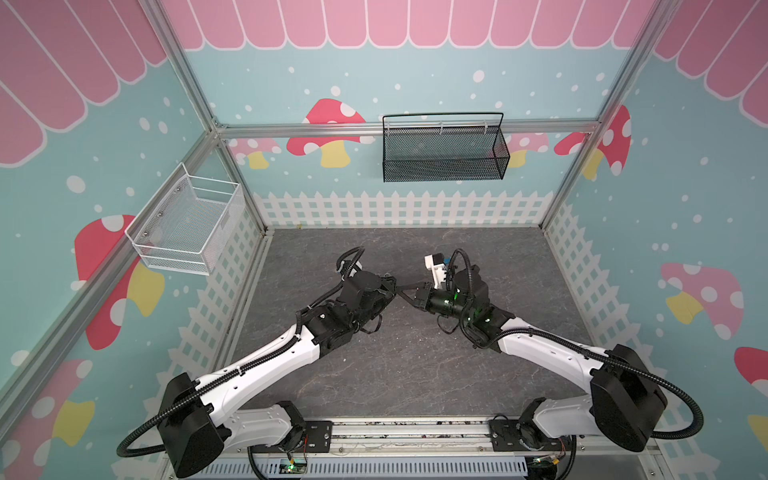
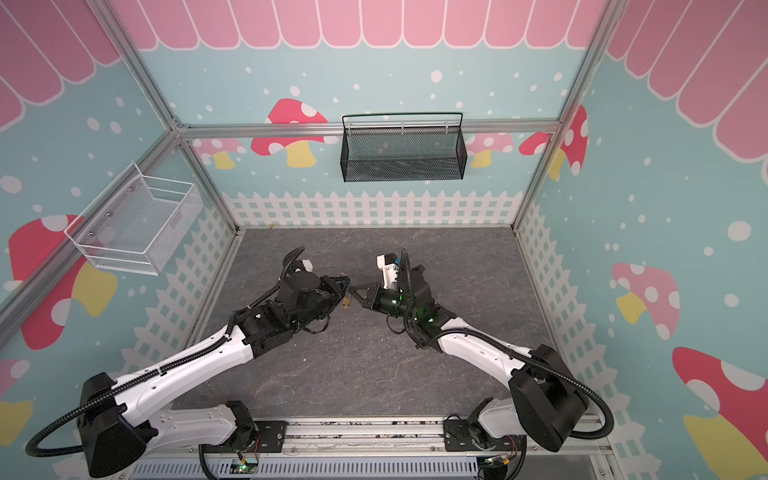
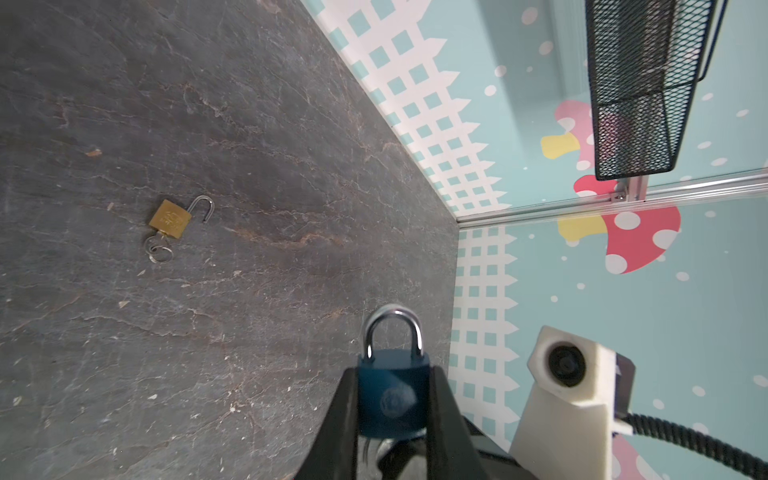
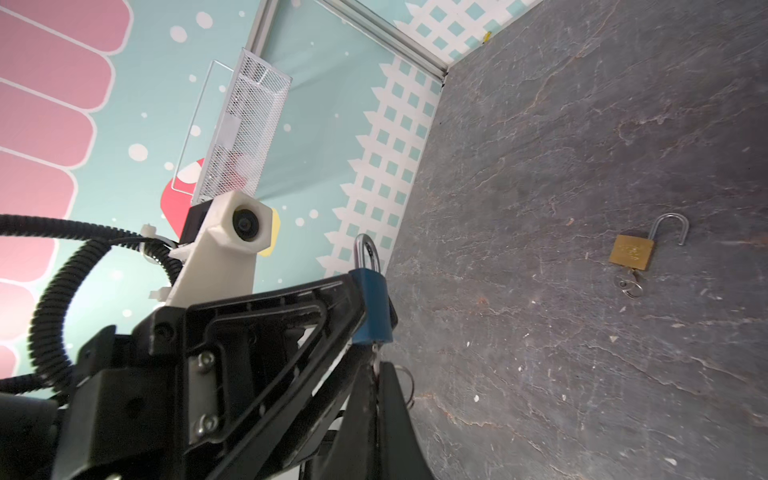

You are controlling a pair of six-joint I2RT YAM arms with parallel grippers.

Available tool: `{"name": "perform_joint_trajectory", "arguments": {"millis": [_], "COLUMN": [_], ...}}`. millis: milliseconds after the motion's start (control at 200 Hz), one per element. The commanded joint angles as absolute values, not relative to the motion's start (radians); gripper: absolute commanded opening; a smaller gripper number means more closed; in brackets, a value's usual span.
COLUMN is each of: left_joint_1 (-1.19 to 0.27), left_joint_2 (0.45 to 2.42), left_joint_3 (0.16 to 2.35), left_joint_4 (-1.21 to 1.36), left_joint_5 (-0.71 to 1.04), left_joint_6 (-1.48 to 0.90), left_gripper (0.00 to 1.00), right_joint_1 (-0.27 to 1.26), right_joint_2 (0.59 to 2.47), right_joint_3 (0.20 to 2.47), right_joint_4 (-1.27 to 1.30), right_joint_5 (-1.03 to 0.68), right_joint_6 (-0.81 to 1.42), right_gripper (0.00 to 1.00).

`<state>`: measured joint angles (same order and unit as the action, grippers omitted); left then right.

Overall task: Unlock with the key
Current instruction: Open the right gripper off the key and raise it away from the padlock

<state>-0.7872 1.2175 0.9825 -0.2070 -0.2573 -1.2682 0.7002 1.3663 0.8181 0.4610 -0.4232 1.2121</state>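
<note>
My left gripper [image 3: 392, 374] is shut on a blue padlock [image 3: 392, 395], one finger on each side of its body. The silver shackle [image 3: 392, 328] is closed and points away from the wrist. In the right wrist view the same blue padlock [image 4: 372, 303] shows side-on. My right gripper [image 4: 376, 368] is shut just under it on a small silver key [image 4: 376, 353] that sits at the lock's bottom end, and a key ring [image 4: 409, 386] hangs beside the fingers. In both top views the two grippers [image 1: 397, 287] [image 2: 349, 286] meet tip to tip above the middle of the table.
A brass padlock [image 3: 170, 218] [image 4: 631, 251] [image 2: 345, 303] lies on the grey table with its shackle swung open and a ringed key in it. A black mesh basket [image 1: 444, 149] hangs on the back wall. A white wire basket [image 1: 187, 220] hangs on the left wall.
</note>
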Motion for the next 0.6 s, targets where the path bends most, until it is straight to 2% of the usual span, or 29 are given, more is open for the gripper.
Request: {"name": "perform_joint_trajectory", "arguments": {"millis": [0,595], "left_joint_1": [-0.796,-0.796], "left_joint_2": [1.216,1.244], "left_joint_3": [0.977,0.937], "left_joint_4": [-0.109,0.001], "left_joint_5": [-0.195,-0.219], "left_joint_6": [-1.261,-1.282], "left_gripper": [0.00,0.00], "right_joint_1": [0.712,0.704], "right_joint_2": [1.366,1.329], "right_joint_3": [0.814,0.768], "right_joint_4": [0.566,0.644], "right_joint_5": [-0.507,-0.519], "right_joint_6": [1.291,1.423], "right_gripper": [0.00,0.00]}}
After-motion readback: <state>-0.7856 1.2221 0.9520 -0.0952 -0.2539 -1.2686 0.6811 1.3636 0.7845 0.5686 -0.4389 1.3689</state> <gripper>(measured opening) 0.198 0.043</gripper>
